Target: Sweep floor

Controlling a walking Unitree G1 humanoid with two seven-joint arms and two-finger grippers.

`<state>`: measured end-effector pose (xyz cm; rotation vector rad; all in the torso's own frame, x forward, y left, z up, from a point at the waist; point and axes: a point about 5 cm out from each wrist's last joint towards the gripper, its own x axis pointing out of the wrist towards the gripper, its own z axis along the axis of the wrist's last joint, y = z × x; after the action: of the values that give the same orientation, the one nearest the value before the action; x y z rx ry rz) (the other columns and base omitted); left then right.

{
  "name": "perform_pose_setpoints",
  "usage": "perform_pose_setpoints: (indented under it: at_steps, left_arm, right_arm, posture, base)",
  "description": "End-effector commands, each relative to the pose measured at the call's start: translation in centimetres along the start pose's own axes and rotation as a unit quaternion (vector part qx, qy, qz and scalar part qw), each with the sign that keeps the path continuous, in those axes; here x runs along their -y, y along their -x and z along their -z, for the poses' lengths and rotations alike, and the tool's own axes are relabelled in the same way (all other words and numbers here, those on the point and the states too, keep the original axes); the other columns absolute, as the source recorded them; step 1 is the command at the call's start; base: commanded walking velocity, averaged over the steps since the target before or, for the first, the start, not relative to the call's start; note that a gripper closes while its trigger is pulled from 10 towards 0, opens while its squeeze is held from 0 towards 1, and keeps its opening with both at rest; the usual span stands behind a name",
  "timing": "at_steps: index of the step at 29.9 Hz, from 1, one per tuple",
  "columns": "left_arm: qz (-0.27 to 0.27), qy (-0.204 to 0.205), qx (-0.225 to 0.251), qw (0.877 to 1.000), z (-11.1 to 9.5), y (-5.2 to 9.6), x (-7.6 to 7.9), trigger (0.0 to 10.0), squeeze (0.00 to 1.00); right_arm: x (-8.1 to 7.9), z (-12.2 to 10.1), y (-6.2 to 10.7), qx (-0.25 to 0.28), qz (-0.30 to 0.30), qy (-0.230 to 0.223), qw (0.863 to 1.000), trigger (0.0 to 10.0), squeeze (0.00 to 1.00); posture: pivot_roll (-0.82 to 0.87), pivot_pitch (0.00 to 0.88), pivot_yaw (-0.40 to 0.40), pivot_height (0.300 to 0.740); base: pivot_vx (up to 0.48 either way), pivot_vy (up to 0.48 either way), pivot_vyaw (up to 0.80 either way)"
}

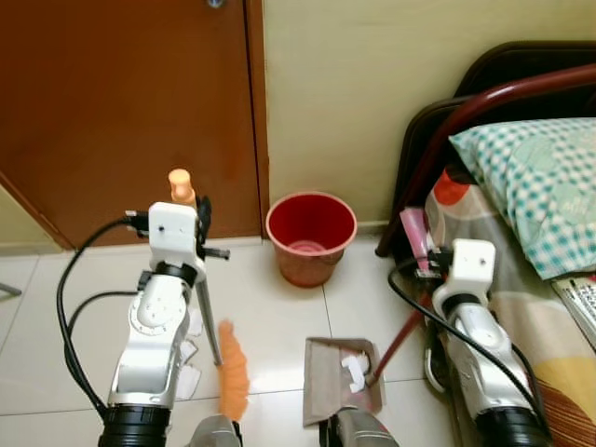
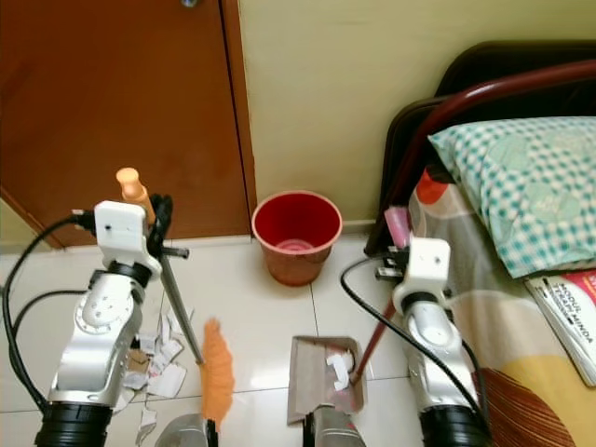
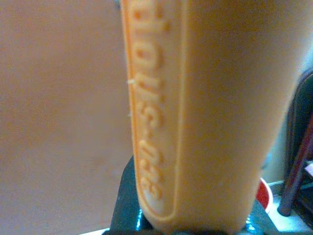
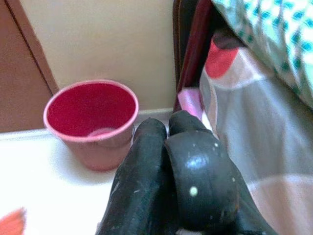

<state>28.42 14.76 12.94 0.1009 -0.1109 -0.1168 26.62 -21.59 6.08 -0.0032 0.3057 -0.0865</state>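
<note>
The door (image 1: pixel 121 112) and wall (image 1: pixel 372 93) close off the far side, and the bed (image 2: pixel 521 279) with its checked pillow (image 2: pixel 512 186) lines the robot's right, so the bare tiled floor (image 1: pixel 270 307) between them is what is being swept. A red bin (image 1: pixel 310 235) stands against the wall, probably where the sweepings are meant to go. The left gripper (image 1: pixel 191 223) is clamped on the broom (image 1: pixel 233 372) near the top of its handle, whose orange grip (image 3: pixel 195 112) blocks most of the left wrist view; the orange bristles rest on the tile just beside the dustpan (image 1: pixel 340 377). The dustpan lies flat with white scraps (image 1: pixel 354 368) already in it, and its red handle slopes up toward the right gripper (image 1: pixel 430 275), which seems to steady it, though I cannot tell whether the fingers (image 4: pixel 161 186) are closed on it; in the right wrist view they lie pressed together. The right eye view adds torn paper (image 2: pixel 158 368) on the floor by the left arm, so sweeping looks unfinished.
</note>
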Motion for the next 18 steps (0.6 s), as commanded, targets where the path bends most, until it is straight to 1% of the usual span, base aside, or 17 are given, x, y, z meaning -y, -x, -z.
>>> perform_pose_setpoints:
  at_steps: [1,2,3,4,5,6,8,11,14,15,17,18]
  left_arm:
    - [0.005,0.010,0.007,1.000,0.1,0.0,0.8,10.0,0.00]
    - [0.005,0.010,0.007,1.000,0.1,0.0,0.8,10.0,0.00]
    - [0.005,0.011,0.006,1.000,0.1,0.0,0.8,10.0,0.00]
    - [0.005,0.011,0.006,1.000,0.1,0.0,0.8,10.0,0.00]
    - [0.004,0.011,0.005,1.000,0.1,0.0,0.8,10.0,0.00]
    - [0.004,0.011,0.005,1.000,0.1,0.0,0.8,10.0,0.00]
    - [0.000,0.006,-0.008,1.000,0.6,-0.1,0.3,10.0,0.00]
    - [-0.002,0.002,-0.017,1.000,0.9,-0.1,0.1,10.0,0.00]
    - [-0.004,0.001,-0.017,1.000,0.9,-0.2,0.0,10.0,0.00]
    - [-0.004,0.001,-0.017,1.000,0.9,-0.2,0.0,10.0,0.00]
    - [-0.005,0.002,-0.017,1.000,0.9,-0.3,0.0,10.0,0.00]
    - [-0.003,0.004,-0.018,1.000,0.9,-0.4,0.2,10.0,0.00]
  right_arm:
    - [0.3,1.5,1.5,-0.077,-0.026,-0.011,0.997,10.0,0.00]
    - [0.4,1.5,1.7,-0.083,-0.029,-0.013,0.996,10.0,0.00]
    - [0.5,1.5,2.1,-0.091,-0.042,-0.002,0.995,10.0,0.00]
    - [0.5,1.5,2.1,-0.091,-0.042,-0.002,0.995,10.0,0.00]
    - [0.6,1.3,2.6,-0.101,-0.051,0.006,0.994,10.0,0.00]
    - [0.6,1.3,2.6,-0.101,-0.051,0.006,0.994,10.0,0.00]
    - [1.1,1.0,4.1,-0.136,-0.091,0.002,0.986,10.0,0.00]
    - [1.4,0.9,5.2,-0.166,-0.126,-0.002,0.978,10.0,0.00]
    - [1.5,0.6,5.9,-0.184,-0.152,-0.007,0.971,10.0,0.00]
    - [1.5,0.6,5.9,-0.184,-0.152,-0.007,0.971,10.0,0.00]
    - [1.6,0.4,6.2,-0.195,-0.182,-0.008,0.964,10.0,0.00]
    - [1.7,0.4,6.2,-0.202,-0.196,0.004,0.960,10.0,0.00]
  posture:
    - [-0.03,0.016,-0.020,0.740]
    - [-0.03,0.016,-0.020,0.740]
    - [-0.03,0.016,-0.020,0.740]
    - [-0.03,0.016,-0.020,0.740]
    - [-0.03,0.016,-0.020,0.740]
    - [-0.03,0.016,-0.020,0.740]
    - [-0.03,0.016,-0.020,0.740]
    - [-0.03,0.020,-0.020,0.740]
    - [-0.04,0.022,-0.018,0.740]
    - [-0.04,0.022,-0.018,0.740]
    - [-0.04,0.024,-0.015,0.740]
    - [-0.04,0.024,-0.015,0.740]
  base:
    - [0.000,0.000,0.00]
    - [0.000,0.000,0.00]
    - [0.000,0.000,0.00]
    - [0.000,0.000,0.00]
    - [0.000,0.000,0.00]
    - [0.000,0.000,0.00]
    - [0.000,0.000,0.00]
    - [0.000,0.000,0.00]
    - [0.000,0.000,0.00]
    - [0.000,0.000,0.00]
    - [0.000,0.000,0.00]
    - [0.000,0.000,0.00]
